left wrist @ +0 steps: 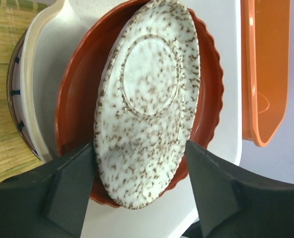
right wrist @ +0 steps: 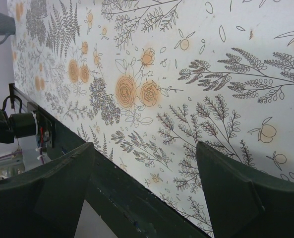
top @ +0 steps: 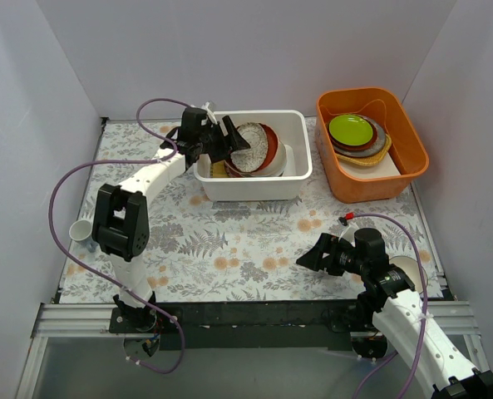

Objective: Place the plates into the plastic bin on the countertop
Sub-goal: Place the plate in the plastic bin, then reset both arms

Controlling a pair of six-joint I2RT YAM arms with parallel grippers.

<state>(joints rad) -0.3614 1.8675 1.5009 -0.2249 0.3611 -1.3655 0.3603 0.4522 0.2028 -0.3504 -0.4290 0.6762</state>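
While left gripper (top: 226, 145) hangs over the plastic bin (top: 254, 189), jaws apart either side of the speckled plate (left wrist: 147, 99) leaning on the red-brown plate (left wrist: 77, 99) inside, no plates show on the countertop (top: 229, 241). Right gripper (top: 313, 256) empty, jaws wide. Looks near done.

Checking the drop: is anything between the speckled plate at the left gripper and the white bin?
Yes, the red-brown plate. The speckled plate is already inside the white bin, leaning against the red-brown plate, with the left gripper straddling it.
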